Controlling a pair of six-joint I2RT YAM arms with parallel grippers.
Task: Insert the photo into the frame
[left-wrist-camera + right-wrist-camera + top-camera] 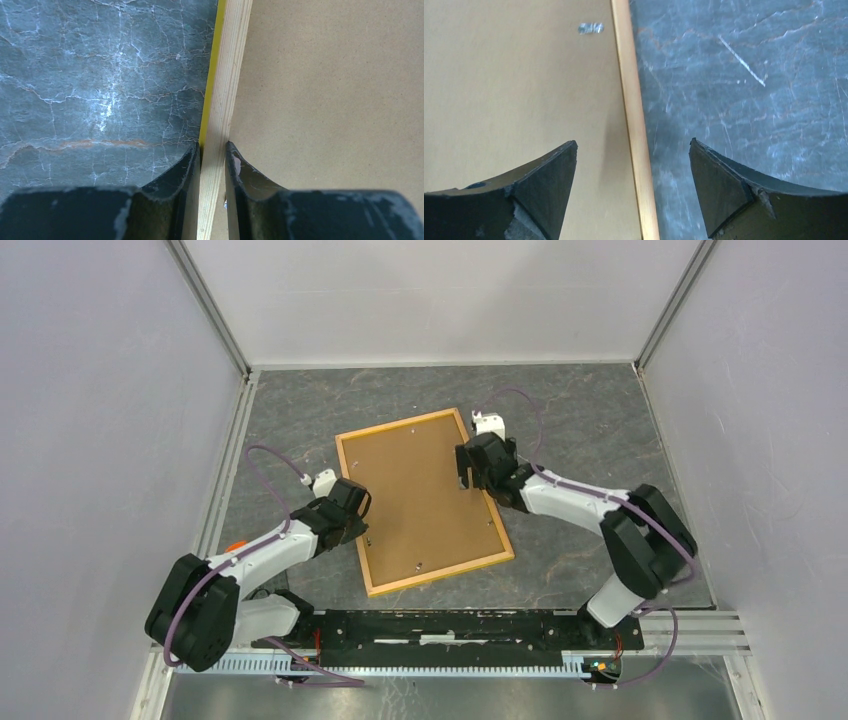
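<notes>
The orange-yellow wooden frame (440, 576) lies back-up and slanted on the dark marble table, with the brown fibreboard backing panel (420, 495) set inside it. The photo is hidden. My left gripper (362, 512) is shut on the frame's left rail (225, 75), one finger on each side of it, as the left wrist view shows (212, 150). My right gripper (463, 470) is open over the frame's right rail (631, 100). It straddles the rail (633, 145), one finger above the backing (514, 90) and one above the table.
Small metal tabs (590, 28) sit along the backing's edges. The marble tabletop (580, 420) is enclosed by pale walls at the left, back and right. A black rail with the arm bases (450, 625) runs along the near edge.
</notes>
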